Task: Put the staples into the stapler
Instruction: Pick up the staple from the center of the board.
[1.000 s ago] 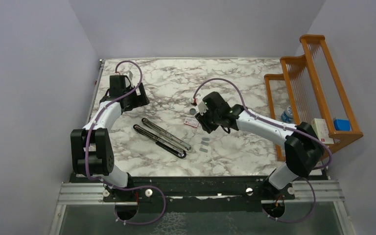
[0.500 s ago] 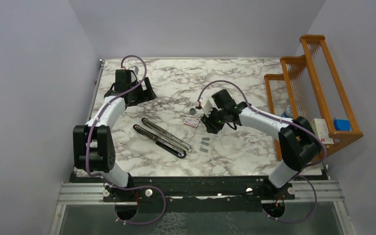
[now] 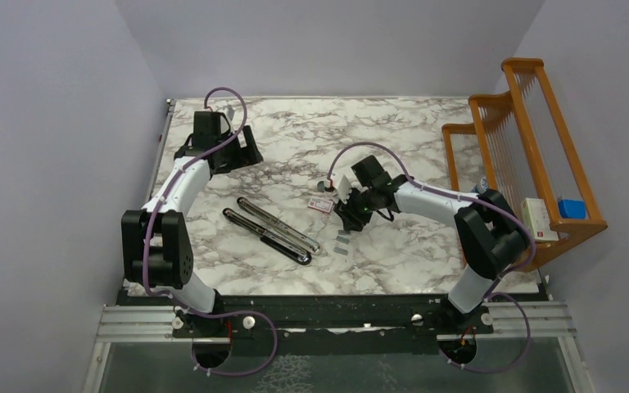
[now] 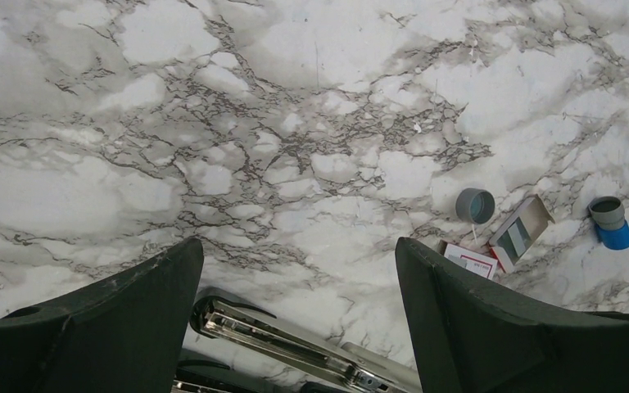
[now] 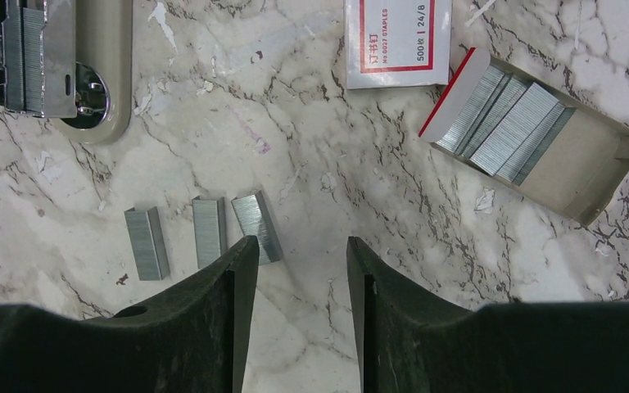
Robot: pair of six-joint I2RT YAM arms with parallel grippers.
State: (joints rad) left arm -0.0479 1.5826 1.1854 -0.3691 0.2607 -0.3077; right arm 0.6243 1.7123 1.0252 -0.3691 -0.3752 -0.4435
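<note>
Two long staplers lie in the middle of the table, side by side. The grey one's metal channel (image 4: 295, 344) shows low in the left wrist view, and its end (image 5: 49, 57) at the top left of the right wrist view. Three loose strips of staples (image 5: 209, 231) lie just left of my right gripper (image 5: 301, 241), which is open, empty and hovers over bare marble; its left fingertip (image 5: 246, 254) overlaps the nearest strip. My left gripper (image 4: 299, 246) is wide open and empty, behind the staplers' far ends.
The staple box's tray (image 5: 532, 139) holds more strips, and its white-and-red sleeve (image 5: 397, 41) lies beside it. A grey cap (image 4: 475, 205) and a blue-and-white cylinder (image 4: 610, 223) sit near them. A wooden rack (image 3: 532, 147) stands along the right edge.
My right gripper has come down and turned, and its jaws have spread a little. The left gripper drifted slightly towards the back.
</note>
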